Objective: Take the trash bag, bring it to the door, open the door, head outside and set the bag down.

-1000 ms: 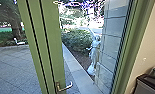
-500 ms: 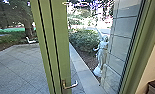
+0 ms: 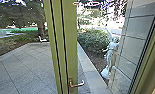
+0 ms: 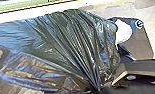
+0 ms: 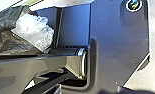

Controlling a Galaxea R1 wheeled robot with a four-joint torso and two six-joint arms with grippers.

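the paved yard [image 3: 28, 65] spreads beyond the green door [image 3: 71, 37] in the head view, a pale statue [image 3: 109, 60] near its edge; the left wrist view has the trash bag [image 4: 65, 37] drawn into pleats, the right, crumpled whitish plastic [image 5: 34, 31] beside dark plastic [image 5: 5, 27], though i cannot tell either gripper's opening or hold.

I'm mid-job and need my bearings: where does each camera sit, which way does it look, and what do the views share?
Head: high on the robot, looking forward and down at the green door, its handle, the paved yard and a pale statue.
Left wrist: on the left arm, facing the dark trash bag; the robot's dark plate and jointed bar show.
Right wrist: on the right arm, looking across that plate and bar, with some bag beyond.
Shared: both wrist views show bag, plate and white plastic.
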